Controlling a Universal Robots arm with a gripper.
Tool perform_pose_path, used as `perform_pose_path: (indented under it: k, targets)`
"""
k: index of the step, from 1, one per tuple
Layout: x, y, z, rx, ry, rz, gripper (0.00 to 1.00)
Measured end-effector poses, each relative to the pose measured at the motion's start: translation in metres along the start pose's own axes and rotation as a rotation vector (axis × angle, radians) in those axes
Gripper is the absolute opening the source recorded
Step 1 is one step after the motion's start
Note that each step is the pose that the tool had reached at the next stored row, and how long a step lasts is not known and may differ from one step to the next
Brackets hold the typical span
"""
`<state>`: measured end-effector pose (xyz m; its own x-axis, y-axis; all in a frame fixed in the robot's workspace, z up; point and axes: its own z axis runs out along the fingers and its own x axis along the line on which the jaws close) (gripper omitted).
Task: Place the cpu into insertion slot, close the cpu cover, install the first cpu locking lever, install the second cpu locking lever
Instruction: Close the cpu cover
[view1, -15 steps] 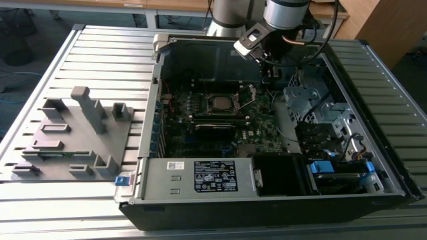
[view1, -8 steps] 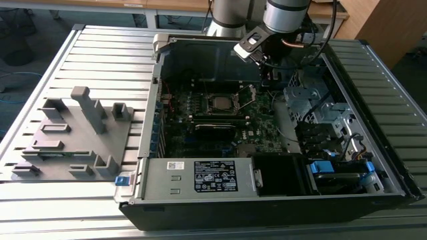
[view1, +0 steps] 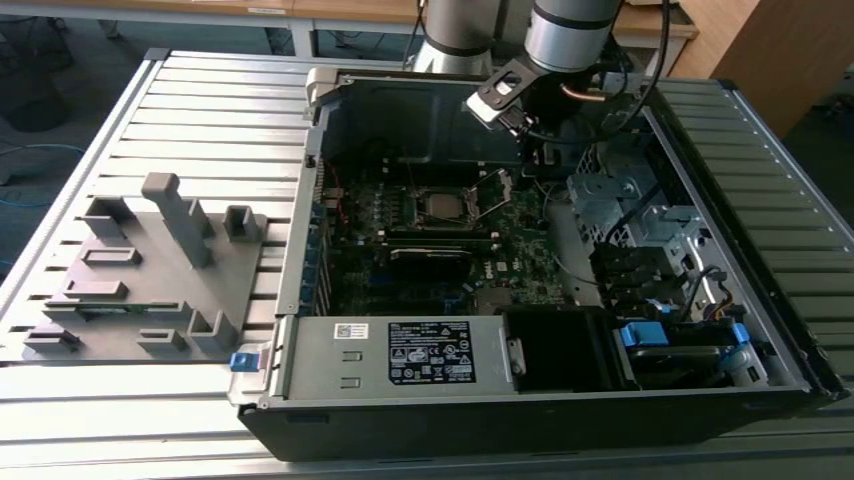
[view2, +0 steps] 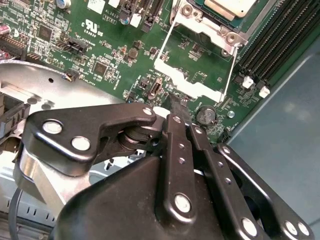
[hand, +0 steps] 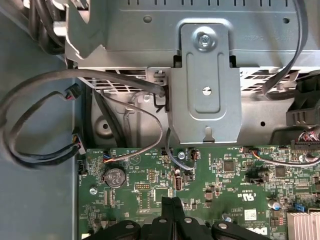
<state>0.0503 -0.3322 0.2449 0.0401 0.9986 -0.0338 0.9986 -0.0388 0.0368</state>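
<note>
Sitting flat in the insertion slot (view2: 199, 18) is the cpu (view2: 227, 6), dull metal top facing up, so that bit's done. In the exterior view the slot is up toward 12 o'clock on the green motherboard (view1: 400, 275).

The cpu cover (view2: 192, 86) isn't down though. It's swung open and standing tilted up off the board, at about 3 o'clock from the slot in the exterior view.

My pincer (view2: 176, 103) is clenched, both black fingers pressed flat together with nothing I can see between them. The tip sits right at the cover's free edge. Touching it or just short of it, honestly can't tell. In the exterior view my pincer hangs at about 2 o'clock from the slot, just past the raised cover. A coin battery (view2: 205, 115) is on the board just beside the fingertips.

Further out, the memory sticks (view1: 430, 250) lie at 6 o'clock from the slot. The power supply (view1: 400, 352) is beyond them, also at 6 o'clock, all inside the open computer case (view1: 561, 415). Well apart, at 9 o'clock from the case, a grey plastic fixture (view1: 134, 270) rests on the slatted table (view1: 200, 90).
</note>
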Motion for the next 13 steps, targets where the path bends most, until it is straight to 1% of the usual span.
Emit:
perform_pose_path:
  k: [1,7,9,13]
  targets:
    - [0.0001,0.0000,0.0019,0.0008,-0.0012,0.000,0.10]
    - [0.0001,-0.0002,0.0021,0.0008,-0.0003,0.000,0.10]
    - [0.0001,-0.0010,0.0020,0.0009,0.0032,0.000,0.10]
    - [-0.0001,-0.0044,0.0019,0.0013,0.0137,0.000,0.10]
